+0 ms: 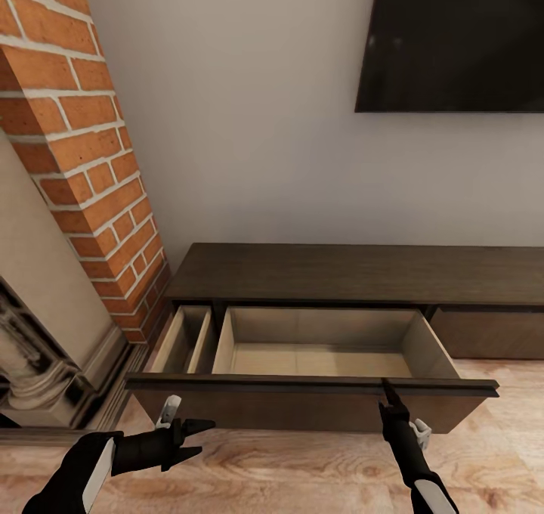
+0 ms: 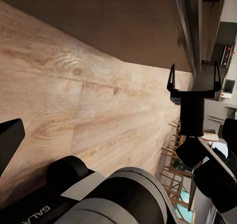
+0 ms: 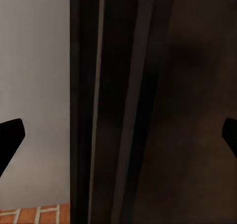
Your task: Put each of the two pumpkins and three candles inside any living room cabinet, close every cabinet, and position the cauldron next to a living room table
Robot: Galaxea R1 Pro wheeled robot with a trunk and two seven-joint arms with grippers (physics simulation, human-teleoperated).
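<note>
Cabinet (image 1: 355,272): long, low, dark-brown unit against the pale wall, below the wall TV (image 1: 453,38) and beside the brick fireplace (image 1: 83,151). Its wide drawer (image 1: 317,404) stands pulled out over the plank floor (image 1: 287,469), showing a pale beige interior split into a narrow compartment and a broad one, both bare. Right hand (image 1: 387,390): tips at the top edge of the drawer front, near its right end, seemingly touching it; in the right wrist view its two fingers (image 3: 9,140) stand wide apart, released, with the dark edge between them. Left hand (image 1: 198,438): low, just in front of the drawer front near its left end, apart from it, fingers spread, holding nothing. Writing: partial letters "GALA" on the left arm casing (image 2: 47,211).
</note>
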